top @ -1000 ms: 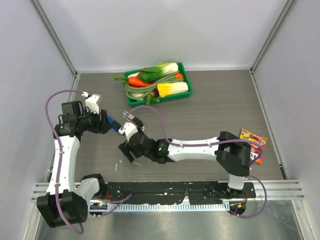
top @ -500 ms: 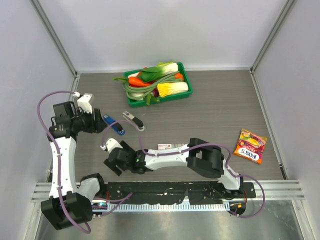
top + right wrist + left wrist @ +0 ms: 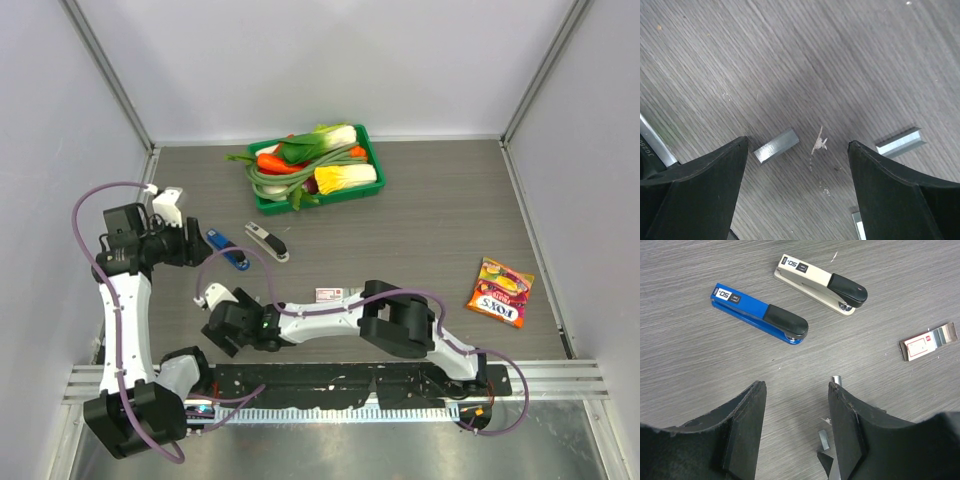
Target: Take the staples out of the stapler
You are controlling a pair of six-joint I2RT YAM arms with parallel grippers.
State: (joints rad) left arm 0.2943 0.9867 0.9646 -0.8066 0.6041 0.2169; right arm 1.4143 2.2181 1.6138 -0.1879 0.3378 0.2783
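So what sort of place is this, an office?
Probably a robot test bench: a left arm and right arm bolted to a walled-in table, with mismatched props, a black-and-cream stapler, a blue stapler and a green tray of vegetables.

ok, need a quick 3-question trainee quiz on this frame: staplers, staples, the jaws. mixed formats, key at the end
1. True or false: the left gripper is holding the stapler.
2. What lies on the table under the right gripper, between its open jaws? A) staples B) a screw C) a pen
3. How many staplers are on the table?
Key: 1 false, its jaws are open and empty. 2 A. 3 two, the stapler and the blue stapler.
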